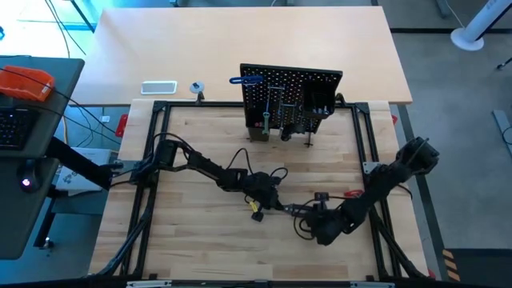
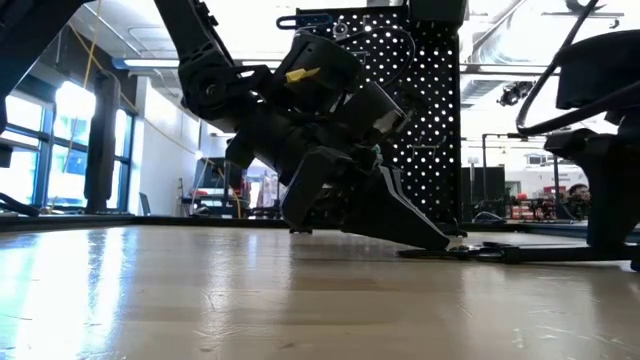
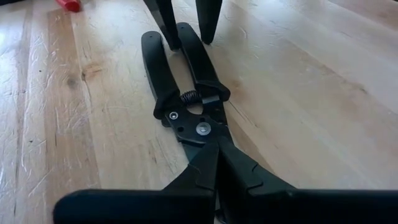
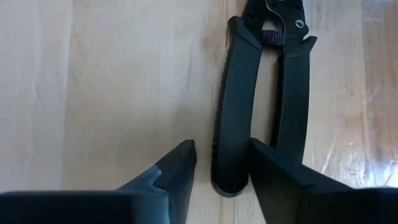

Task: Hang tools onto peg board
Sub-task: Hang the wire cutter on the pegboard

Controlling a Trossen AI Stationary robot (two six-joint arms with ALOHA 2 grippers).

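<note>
Because the black-handled pliers (image 3: 194,106) lie flat on the table (image 1: 200,240) mid-workspace, well short of the peg board (image 1: 292,100), 2 grippers work them: left gripper (image 3: 214,186) clamps shut on the nose, likely steadying it, while right gripper (image 4: 221,168) straddles 1 handle, fingers apart.

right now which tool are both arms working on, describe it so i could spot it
On the wooden table, in front of the upright peg board, lie the black-handled pliers flat between the two arms. The left pincer is shut on their nose, and the right pincer straddles one handle. Their coil spring by the pivot marks them out.
</note>
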